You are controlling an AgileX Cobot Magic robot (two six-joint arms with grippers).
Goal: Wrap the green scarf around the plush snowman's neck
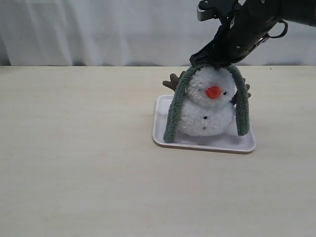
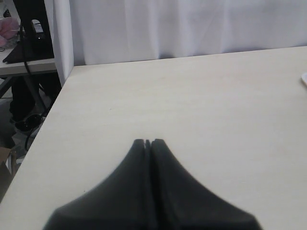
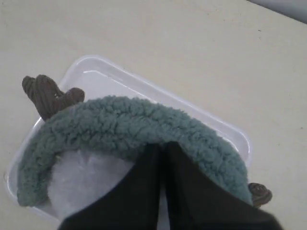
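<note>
The plush snowman [image 1: 207,116] stands upright on a pale tray [image 1: 247,144], which sits toward three o'clock from the middle of the table [image 1: 74,148]. The green scarf [image 1: 174,111] is not at the neck yet. It lies over the crown of the head like an arch, its long axis running from nine o'clock to three o'clock across the toy. One end hangs down each flank, and both reach about to the tray floor. The right gripper [image 1: 212,61] is at twelve o'clock on the head, right at the top of that arch. Its jaws are pressed together, with the tips against the fuzzy band. From its own camera the tips meet at the scarf's near edge, and I cannot tell whether a fold of knit is pinched between them or whether they only rest on it. The snowman's neck [image 1: 197,102] lies straight down at six o'clock from the gripper, under the bulge of the head, so that drop is what the next move seems to turn on. The middle of the band would have to slide off the crown and settle into the crease before the two ends can be crossed. The left gripper [image 2: 147,142] has its jaws together too and holds nothing. It hangs over bare table well apart from the tray, which leaves the right arm by far the nearer one.
</note>
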